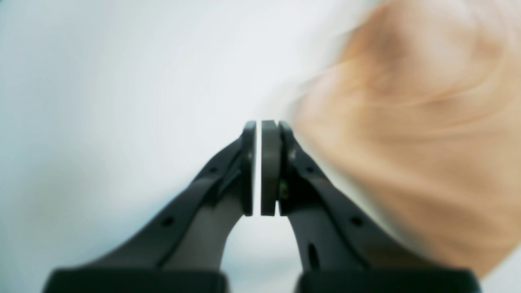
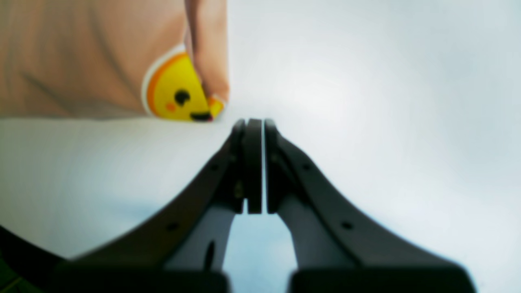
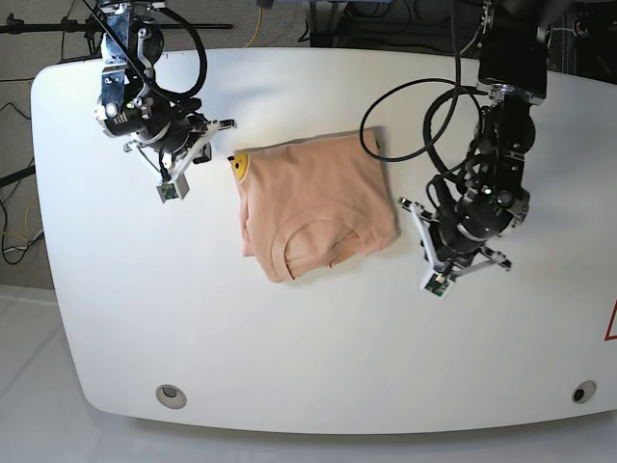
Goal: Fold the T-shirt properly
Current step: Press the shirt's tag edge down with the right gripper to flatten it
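The peach T-shirt (image 3: 323,198) lies folded into a rough rectangle in the middle of the white table (image 3: 318,338), with its ribbed neckline (image 3: 313,241) facing the near edge. Its yellow-and-black mark (image 3: 238,166) peeks out at the far left corner. In the right wrist view my right gripper (image 2: 255,122) is shut and empty, just right of the mark (image 2: 175,91) and off the cloth. My left gripper (image 1: 259,124) is shut on nothing, with the blurred T-shirt (image 1: 419,122) beside it to the right. The left arm (image 3: 477,217) stands right of the shirt and the right arm (image 3: 145,116) to its far left.
Black cables (image 3: 424,106) loop over the table's back part near both arms. Round inserts sit at the near left (image 3: 171,394) and near right (image 3: 582,392) corners. The table edge runs close behind the right arm.
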`<control>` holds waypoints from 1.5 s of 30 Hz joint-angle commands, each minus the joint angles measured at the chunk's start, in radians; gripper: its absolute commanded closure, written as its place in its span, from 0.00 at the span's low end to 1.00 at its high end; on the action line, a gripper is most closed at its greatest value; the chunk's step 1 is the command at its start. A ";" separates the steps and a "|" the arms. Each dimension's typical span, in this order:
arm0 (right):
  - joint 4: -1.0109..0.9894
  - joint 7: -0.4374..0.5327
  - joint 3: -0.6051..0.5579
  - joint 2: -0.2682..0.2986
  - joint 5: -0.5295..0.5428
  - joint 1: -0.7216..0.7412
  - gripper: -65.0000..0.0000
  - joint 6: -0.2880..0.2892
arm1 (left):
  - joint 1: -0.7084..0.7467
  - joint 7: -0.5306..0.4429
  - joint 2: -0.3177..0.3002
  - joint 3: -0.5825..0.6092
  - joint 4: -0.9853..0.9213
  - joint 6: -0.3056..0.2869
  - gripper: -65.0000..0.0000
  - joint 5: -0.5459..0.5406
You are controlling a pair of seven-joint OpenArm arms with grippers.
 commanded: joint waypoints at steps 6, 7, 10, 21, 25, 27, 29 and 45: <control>0.021 0.012 -0.115 0.015 0.073 -0.005 0.99 0.005 | 0.039 -0.019 -0.067 -0.101 0.022 0.001 1.00 -0.006; 0.021 0.012 -0.137 0.015 0.081 -0.003 0.99 0.005 | 0.048 -0.019 -0.073 -0.110 0.022 0.001 1.00 -0.006; 0.019 0.012 -0.189 0.012 0.087 -0.001 0.99 0.005 | 0.073 -0.019 -0.084 -0.144 0.022 0.001 1.00 -0.006; -0.110 0.012 -0.400 -0.028 0.084 0.124 0.99 -0.005 | 0.128 -0.019 -0.088 -0.242 0.024 0.001 1.00 -0.005; -0.200 0.012 -0.439 -0.054 0.084 0.190 0.99 -0.005 | 0.153 -0.019 -0.100 -0.261 0.027 0.001 1.00 -0.005; -0.243 0.012 -0.454 -0.066 0.084 0.226 0.99 -0.005 | 0.164 -0.019 -0.100 -0.275 0.031 0.001 1.00 -0.005; -0.277 0.012 -0.463 -0.074 0.083 0.255 0.99 -0.005 | 0.174 -0.019 -0.100 -0.285 0.033 0.001 1.00 -0.006; -0.539 0.084 -0.594 -0.122 0.083 0.514 0.99 -0.005 | 0.200 -0.019 -0.100 -0.338 0.038 0.001 1.00 -0.003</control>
